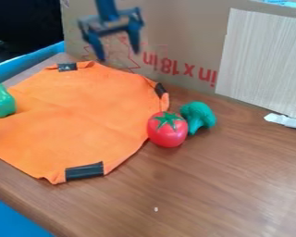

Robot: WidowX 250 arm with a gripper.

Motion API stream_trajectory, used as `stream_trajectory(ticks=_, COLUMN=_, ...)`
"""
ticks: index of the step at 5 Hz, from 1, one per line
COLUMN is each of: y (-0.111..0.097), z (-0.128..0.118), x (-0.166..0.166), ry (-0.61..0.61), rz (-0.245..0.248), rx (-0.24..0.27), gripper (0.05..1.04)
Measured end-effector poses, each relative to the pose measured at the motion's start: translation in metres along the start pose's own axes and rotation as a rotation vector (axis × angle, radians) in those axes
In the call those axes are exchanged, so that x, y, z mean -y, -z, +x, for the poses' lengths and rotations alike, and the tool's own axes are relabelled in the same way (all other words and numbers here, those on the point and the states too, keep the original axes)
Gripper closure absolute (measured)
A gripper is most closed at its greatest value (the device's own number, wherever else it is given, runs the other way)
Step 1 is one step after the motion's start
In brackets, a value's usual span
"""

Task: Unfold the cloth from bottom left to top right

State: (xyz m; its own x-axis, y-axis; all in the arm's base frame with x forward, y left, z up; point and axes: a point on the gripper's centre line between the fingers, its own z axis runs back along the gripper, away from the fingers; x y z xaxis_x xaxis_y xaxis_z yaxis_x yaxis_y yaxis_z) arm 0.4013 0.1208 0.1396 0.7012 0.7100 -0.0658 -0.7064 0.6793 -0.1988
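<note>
The blue gripper (117,48) hangs at the upper left, in front of the cardboard and above the cloth's back edge. Its two fingers stand apart with nothing between them. The orange cloth (83,109) lies spread over the left part of the table, mostly flat with slight wrinkles. Black tape marks it at the back, the right edge and the front, where the edges look slightly turned up or folded. Its left part runs out of view.
A green pepper (0,100) sits on the cloth's left side. A red tomato (168,129) stands at its right edge, beside green broccoli (199,115). Cardboard (188,41) walls the back, with a pale panel (262,60) at right and a white object (285,121) below it.
</note>
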Motion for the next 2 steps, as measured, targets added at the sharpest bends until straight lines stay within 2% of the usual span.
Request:
stream_trajectory(ticks=1, y=-0.058, z=-0.003, x=-0.049, ry=0.048, rz=0.024, rx=0.064, gripper=0.083)
stream_trajectory(ticks=2, y=-0.084, z=-0.028, x=-0.077, ry=0.213, rz=0.156, rx=0.131, gripper=0.083)
